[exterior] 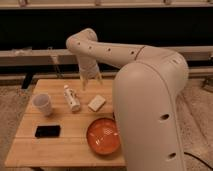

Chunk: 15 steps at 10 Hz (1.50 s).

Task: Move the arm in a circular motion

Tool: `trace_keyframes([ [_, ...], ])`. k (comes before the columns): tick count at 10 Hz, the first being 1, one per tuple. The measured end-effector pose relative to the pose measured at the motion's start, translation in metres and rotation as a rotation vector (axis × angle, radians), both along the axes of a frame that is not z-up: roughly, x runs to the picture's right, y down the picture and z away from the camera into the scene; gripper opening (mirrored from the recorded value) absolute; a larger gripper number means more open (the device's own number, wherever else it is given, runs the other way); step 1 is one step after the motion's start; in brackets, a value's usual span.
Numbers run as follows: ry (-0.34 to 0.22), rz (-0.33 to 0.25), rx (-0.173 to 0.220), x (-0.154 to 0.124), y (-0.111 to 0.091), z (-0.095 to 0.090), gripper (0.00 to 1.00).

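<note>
The cream-white tubular arm with small dark holes fills the right half of the camera view. Its big near segment stands in front of the table's right side. The rounded elbow is at the upper middle, and the forearm hangs down from it. The small pronged gripper points down over the back edge of the wooden table, behind a lying white bottle. It holds nothing that I can see and touches no object.
On the table are a white cup at the left, a white block, a black phone at the front left and an orange bowl. A dark wall and a ledge run behind.
</note>
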<state>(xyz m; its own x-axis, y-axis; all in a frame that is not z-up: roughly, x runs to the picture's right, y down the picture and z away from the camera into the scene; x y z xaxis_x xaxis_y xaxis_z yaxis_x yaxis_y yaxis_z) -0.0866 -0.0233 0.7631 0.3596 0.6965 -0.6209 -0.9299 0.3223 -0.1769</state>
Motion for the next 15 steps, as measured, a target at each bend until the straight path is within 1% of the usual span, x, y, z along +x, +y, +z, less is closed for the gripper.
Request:
trace_keyframes([
  [1,-0.009,-0.015,-0.004,-0.02,0.006,-0.005,0.65],
  [2,-0.012,-0.02,-0.008,-0.032,0.013,-0.013,0.65],
  [3,-0.011,-0.027,-0.008,-0.041,0.023,-0.023,0.65],
  [4,-0.021,-0.049,-0.01,-0.048,0.033,-0.033,0.65],
  [5,-0.034,-0.067,-0.016,-0.06,0.043,-0.044,0.65],
  [7,-0.058,-0.093,-0.035,-0.085,0.057,-0.059,0.65],
  [8,-0.053,-0.093,-0.035,-0.084,0.059,-0.061,0.65],
  [9,-0.053,-0.094,-0.035,-0.079,0.064,-0.067,0.65],
  [11,-0.056,-0.1,-0.036,-0.071,0.083,-0.085,0.65],
  [13,-0.07,-0.109,-0.036,-0.078,0.1,-0.102,0.65],
  [14,-0.067,-0.098,-0.039,-0.076,0.106,-0.105,0.65],
  [15,-0.056,-0.081,-0.036,-0.065,0.109,-0.109,0.65],
])
